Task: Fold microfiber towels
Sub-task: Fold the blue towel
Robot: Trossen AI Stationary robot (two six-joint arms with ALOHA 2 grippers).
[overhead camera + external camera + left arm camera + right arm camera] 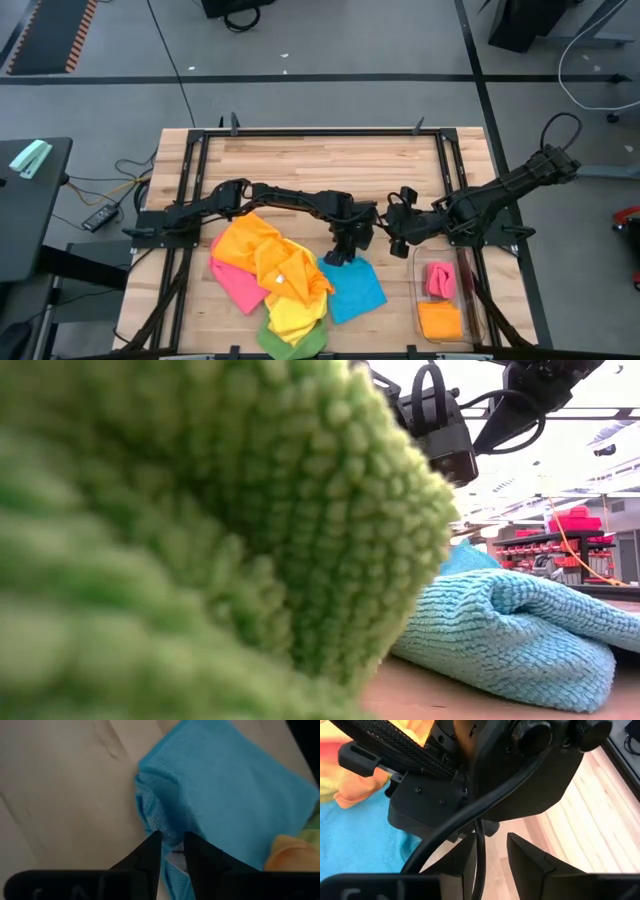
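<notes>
**At table centre, pinch on blue towel corner**

On wooden table [320, 160], beside pile of orange, yellow, pink and green microfiber towels [272, 285]: flat blue square microfiber towel [355, 288]. Left gripper [172, 851] fingers pinching its corner. Right gripper [393, 240] just beside, fingers slightly apart, holding nothing.

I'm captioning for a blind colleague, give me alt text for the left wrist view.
The left gripper pinches a corner of the blue towel lying on the wooden table. An orange towel peeks in beside it.
</notes>
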